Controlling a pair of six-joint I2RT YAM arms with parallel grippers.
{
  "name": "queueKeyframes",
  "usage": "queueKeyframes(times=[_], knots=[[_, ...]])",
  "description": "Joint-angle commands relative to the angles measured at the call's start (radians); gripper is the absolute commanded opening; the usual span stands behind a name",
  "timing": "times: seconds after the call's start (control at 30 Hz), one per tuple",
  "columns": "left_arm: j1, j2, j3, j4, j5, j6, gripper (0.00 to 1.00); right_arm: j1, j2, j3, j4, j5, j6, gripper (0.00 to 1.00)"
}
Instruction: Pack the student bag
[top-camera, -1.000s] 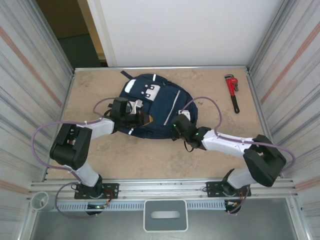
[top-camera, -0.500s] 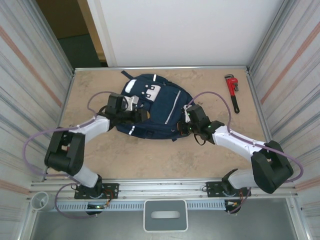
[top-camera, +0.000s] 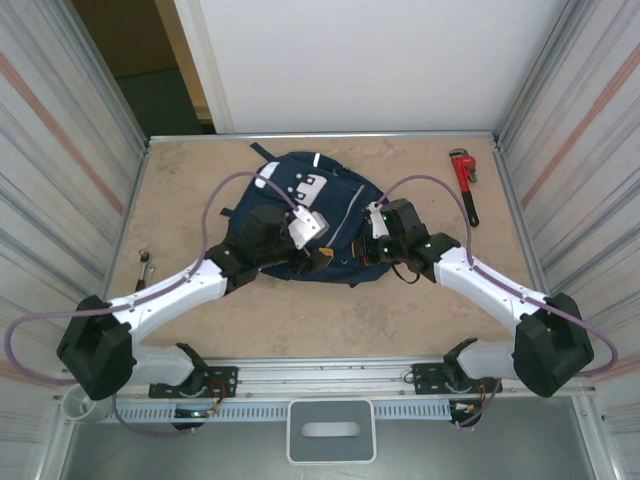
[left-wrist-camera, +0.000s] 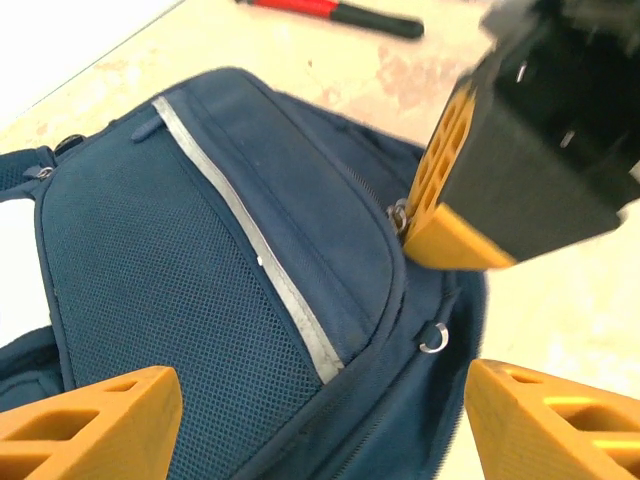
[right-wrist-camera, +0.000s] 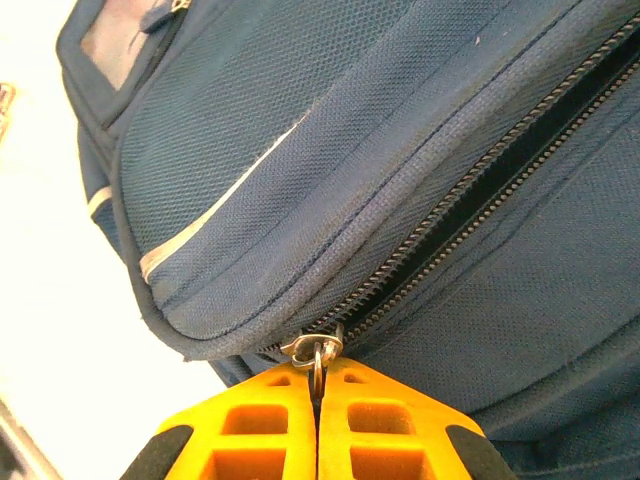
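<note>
Centrally on the table (top-camera: 200, 180), toward its far edge: bag (top-camera: 335, 185), lying flat, bare tabletop open to left, right and near side. Right gripper (right-wrist-camera: 318, 400) clamped together on zip pull (right-wrist-camera: 316, 352) at the bag's near-right rim. Left gripper (left-wrist-camera: 325, 400) spread apart over the mesh pocket (left-wrist-camera: 150, 280), gripping nothing. Red wrench (top-camera: 466, 188) well apart by the right wall. White patch (top-camera: 308, 187) on bag, print too small to read.

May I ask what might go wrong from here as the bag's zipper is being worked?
The right pincer pinches only the thin zipper ring; it may slip free under a pull.
The left pincer hangs open over the student bag, gripping nothing, so the bag might slide along the table instead of unzipping.
</note>
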Motion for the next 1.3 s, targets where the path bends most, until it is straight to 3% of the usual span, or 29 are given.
queueKeyframes(times=[0.0, 0.13, 0.4, 0.53, 0.8, 0.97, 1.03, 1.13, 1.27], knots=[[-0.023, 0.059, 0.035, 0.024, -0.055, 0.222, 0.74, -0.007, -0.047, 0.054, 0.011, -0.075, 0.026, 0.0], [-0.038, 0.123, 0.052, 0.06, -0.046, 0.3, 0.7, -0.007, -0.058, 0.051, 0.015, -0.09, 0.038, 0.0], [-0.035, 0.18, 0.085, 0.087, -0.073, 0.296, 0.27, -0.009, -0.057, 0.041, -0.021, -0.052, 0.018, 0.0], [0.009, 0.128, 0.025, 0.113, 0.038, 0.296, 0.1, -0.061, -0.046, 0.056, -0.112, 0.023, -0.021, 0.0], [0.156, -0.019, -0.145, 0.202, 0.268, 0.349, 0.07, -0.174, 0.092, 0.166, -0.227, 0.099, -0.056, 0.0], [0.232, -0.061, -0.182, 0.18, 0.232, 0.345, 0.13, -0.158, 0.15, 0.218, -0.167, 0.017, -0.067, 0.0], [0.236, -0.085, -0.182, 0.175, 0.185, 0.321, 0.31, -0.134, 0.159, 0.226, -0.144, -0.021, -0.067, 0.0], [0.22, -0.146, -0.17, 0.139, 0.243, 0.239, 0.59, -0.101, 0.152, 0.226, -0.121, -0.048, -0.059, 0.0], [0.136, -0.182, -0.162, 0.119, 0.222, 0.178, 0.79, -0.075, 0.118, 0.206, -0.087, -0.079, -0.028, 0.0]])
